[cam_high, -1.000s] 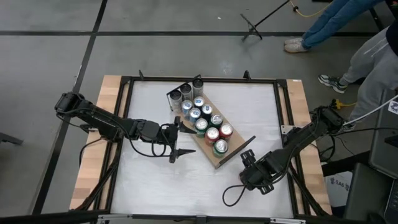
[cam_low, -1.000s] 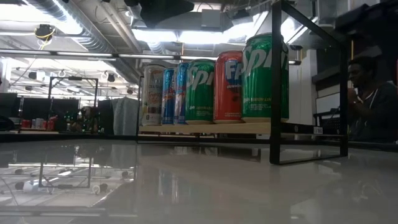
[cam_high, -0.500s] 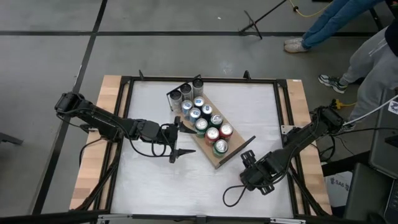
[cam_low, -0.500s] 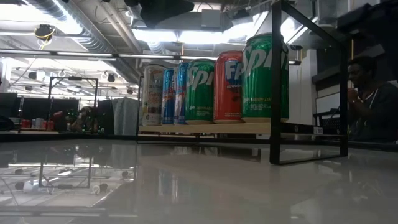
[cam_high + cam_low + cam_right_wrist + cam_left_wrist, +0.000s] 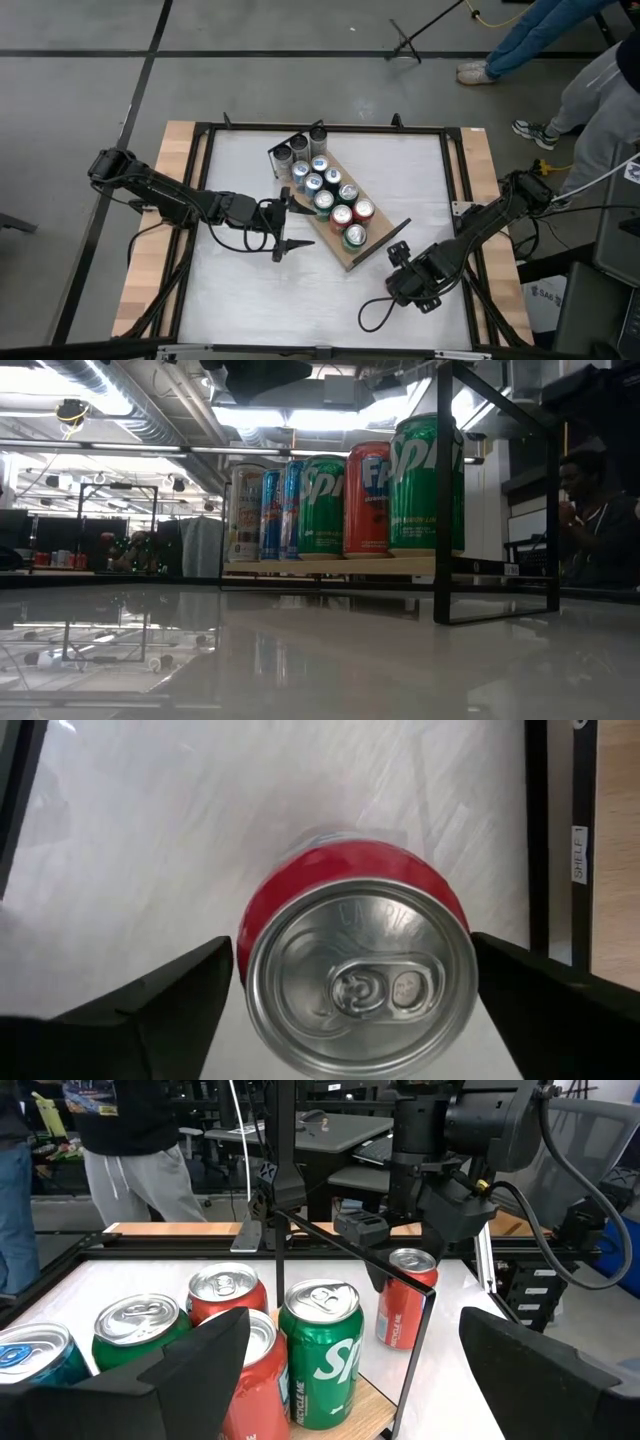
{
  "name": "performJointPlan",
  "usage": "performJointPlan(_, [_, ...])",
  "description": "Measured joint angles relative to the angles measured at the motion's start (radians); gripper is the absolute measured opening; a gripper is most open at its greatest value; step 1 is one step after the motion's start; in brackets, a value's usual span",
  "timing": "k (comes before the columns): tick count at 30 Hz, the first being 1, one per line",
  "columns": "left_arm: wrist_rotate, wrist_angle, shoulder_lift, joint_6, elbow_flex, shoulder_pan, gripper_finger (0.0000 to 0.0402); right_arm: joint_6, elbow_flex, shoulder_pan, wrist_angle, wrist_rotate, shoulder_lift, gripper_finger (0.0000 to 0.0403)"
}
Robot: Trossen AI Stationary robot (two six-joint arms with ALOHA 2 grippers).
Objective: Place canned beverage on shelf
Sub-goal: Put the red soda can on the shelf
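12 round can tops are counted from above along the shelf (image 5: 330,243), a long light-brown wooden board laid diagonally mid-table with a thin black rail at each end; whether the 3 grey tops at its far end rest on the board cannot be told. In the low view, 6 of these cans (image 5: 425,485) are seen in a row: 1 white, 2 blue, 2 green and 1 red. 1 further red can (image 5: 355,985) is stood upright on the table (image 5: 240,300), off the shelf, just past its railed near end. It is flanked by the spread fingers (image 5: 150,1010) of the right gripper (image 5: 403,262), which is pointed down over it without pinching it. The left gripper (image 5: 290,226) is held beside the shelf's long side, its 2 fingers parted and nothing held between them. The tabletop is white and glossy, edged by pale wood strips and framed in black metal bars. A grey floor is seen around it, and the legs of 2 people (image 5: 560,30) are seen at the far right corner.
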Motion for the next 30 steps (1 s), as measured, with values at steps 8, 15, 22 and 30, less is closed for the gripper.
performJointPlan(8, [0.000, 0.000, 0.000, 0.000, 0.000, 0.000, 0.0354, 0.000, 0.012, 0.000, -0.008, 0.000, 0.000, 0.0391])
performJointPlan(15, [0.000, 0.000, 0.000, -0.001, 0.000, -0.003, 0.0354, 0.077, 0.068, 0.000, -0.010, -0.009, 0.000, 0.0392])
performJointPlan(22, [0.000, 0.000, 0.000, 0.000, 0.000, -0.003, 0.0354, 0.246, 0.138, 0.000, -0.139, -0.034, 0.000, 0.0392])
performJointPlan(30, [0.000, 0.000, 0.000, -0.001, 0.000, -0.003, 0.0354, 0.652, 0.168, 0.000, -0.218, -0.060, 0.000, 0.0392])
